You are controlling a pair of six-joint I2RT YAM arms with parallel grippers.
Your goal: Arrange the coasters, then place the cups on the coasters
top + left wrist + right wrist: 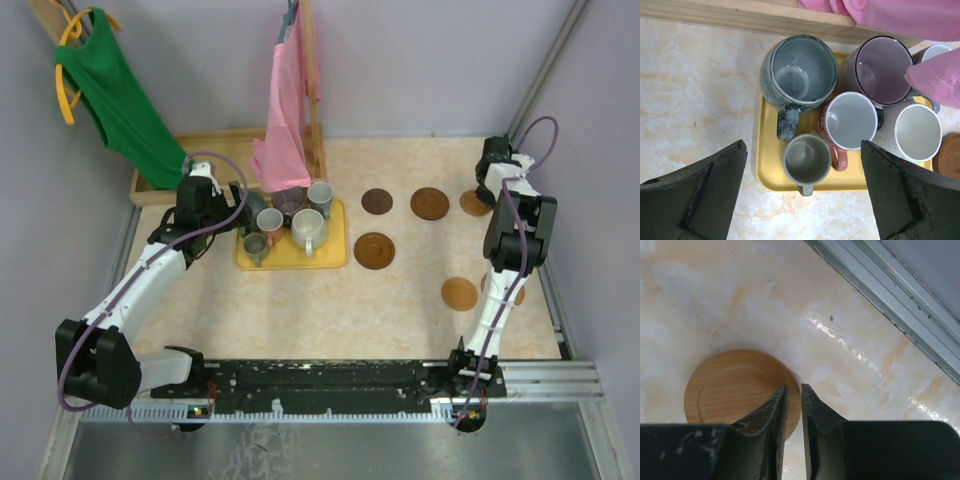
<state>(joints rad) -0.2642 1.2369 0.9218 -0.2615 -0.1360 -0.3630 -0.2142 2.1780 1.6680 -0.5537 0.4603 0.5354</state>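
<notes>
A: While your left tool (803,145) hangs spread wide and empty over the yellow tray (765,172), can you see every cup?

B: Not quite. You get the dark grey-green cup (800,70), mauve cup (880,67), pinkish cup (850,120), small grey cup (807,159) and cream cup (917,132) crowded together on it. But the pink cloth (935,80) covers most of the blue-grey cup (934,50) and overlaps the mauve one's edge.

A: And the right side?

B: Your right tool (794,389), nearly pressed together, pinches the rim of the tan coaster (730,385), which lies flat on the counter (740,300) near the metal rail (900,305). From overhead the tool hides part of that disc. A dark coaster (377,201) and a brown coaster (429,203) lie in a row with it, and the coaster by the tray (375,250) sits nearer you. The right arm (520,240) crosses the counter beside the near tan coaster (460,293). You cannot tell what lies behind it.
</notes>
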